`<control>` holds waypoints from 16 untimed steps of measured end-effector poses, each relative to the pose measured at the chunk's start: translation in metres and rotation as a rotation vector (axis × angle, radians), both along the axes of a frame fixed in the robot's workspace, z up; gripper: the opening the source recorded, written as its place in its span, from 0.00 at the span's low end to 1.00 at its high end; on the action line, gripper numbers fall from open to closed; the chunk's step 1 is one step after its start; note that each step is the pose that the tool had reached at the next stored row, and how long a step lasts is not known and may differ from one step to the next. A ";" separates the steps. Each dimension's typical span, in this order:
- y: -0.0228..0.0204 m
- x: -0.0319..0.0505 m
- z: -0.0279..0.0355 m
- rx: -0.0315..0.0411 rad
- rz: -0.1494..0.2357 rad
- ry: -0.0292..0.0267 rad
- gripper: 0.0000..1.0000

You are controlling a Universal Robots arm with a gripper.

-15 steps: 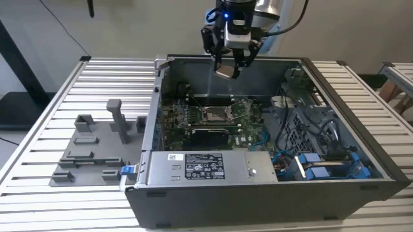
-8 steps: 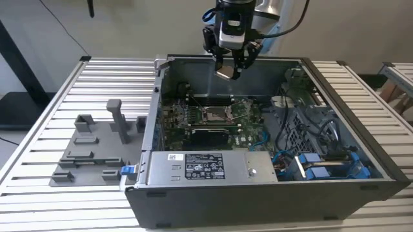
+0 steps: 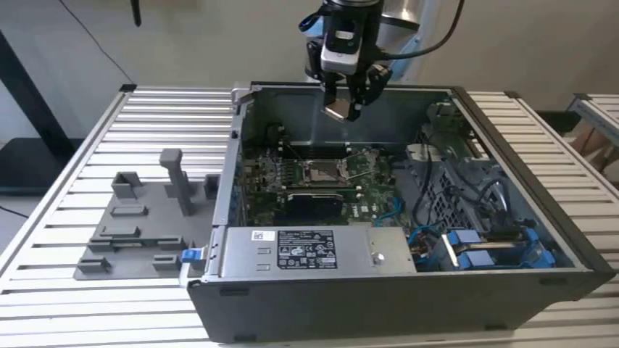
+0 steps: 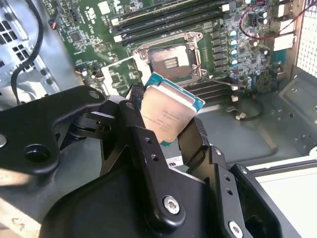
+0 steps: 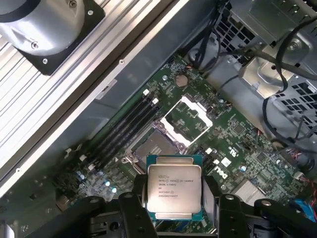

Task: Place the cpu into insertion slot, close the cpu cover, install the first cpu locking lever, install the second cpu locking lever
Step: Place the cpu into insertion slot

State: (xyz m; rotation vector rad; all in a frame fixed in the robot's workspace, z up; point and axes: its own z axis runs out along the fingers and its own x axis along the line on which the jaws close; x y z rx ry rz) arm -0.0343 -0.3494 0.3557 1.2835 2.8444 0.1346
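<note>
I hold the cpu (image 4: 168,115) by two opposite edges, my hand (image 4: 166,112) clamped on it with one black finger (image 4: 148,148) on each side. Its tan-grey metal face with small print is turned toward both wrist views, and a teal border runs round that face; in the first wrist view the cpu (image 5: 174,191) sits square between the fingers (image 5: 132,210). In the exterior view the cpu (image 3: 341,109) hangs tilted in my hand (image 3: 346,104), in the air and well apart from the slot (image 3: 320,172), which lies on the board at about 6 o'clock from it.

The slot (image 4: 171,62) is bare, with a dark centre inside a silvery rim. Its cover (image 3: 363,162) is swung open at about 2 o'clock from the slot in the exterior view. In the first wrist view the cover (image 5: 190,116) lies just beside the slot (image 5: 148,145), green board showing through its window.

The green board (image 3: 372,206) lies flat in an open computer case (image 3: 387,304). Long black memory slots (image 5: 124,129) run beside the slot. The case stands on a slatted metal desk (image 3: 126,127). At 9 o'clock from the case, a grey holder (image 3: 135,232) with upright posts rests on the desk.
</note>
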 end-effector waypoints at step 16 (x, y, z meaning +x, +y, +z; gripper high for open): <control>0.0000 0.0000 -0.0028 0.0000 -0.204 0.0000 0.55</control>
